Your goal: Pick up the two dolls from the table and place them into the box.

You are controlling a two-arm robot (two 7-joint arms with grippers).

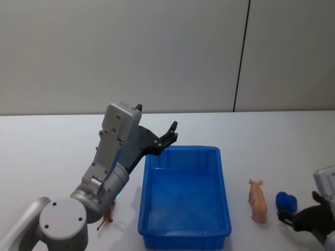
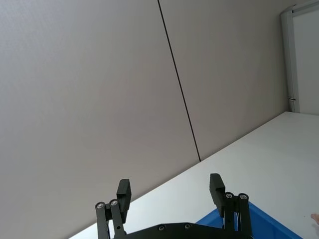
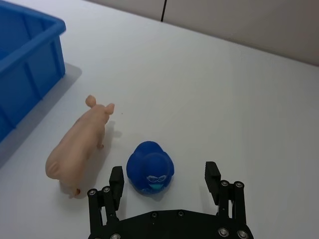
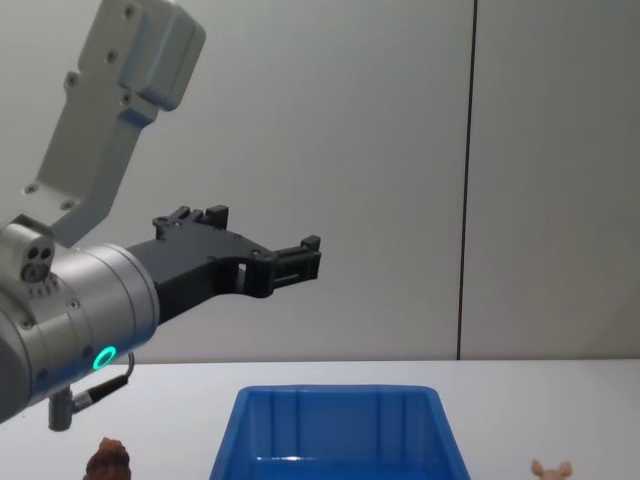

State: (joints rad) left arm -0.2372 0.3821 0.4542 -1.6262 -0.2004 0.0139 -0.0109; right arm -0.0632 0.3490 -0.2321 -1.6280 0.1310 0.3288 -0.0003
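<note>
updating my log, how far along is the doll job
Done: nothing, the box is empty. In hand: nothing; the left end effector hangs open above the box's far left corner, the right end effector is open by a blue duck. Left: pig and brown doll, both on the table.

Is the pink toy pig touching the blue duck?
Apart. The right wrist view shows a strip of bare white table between the pig and the blue duck.
</note>
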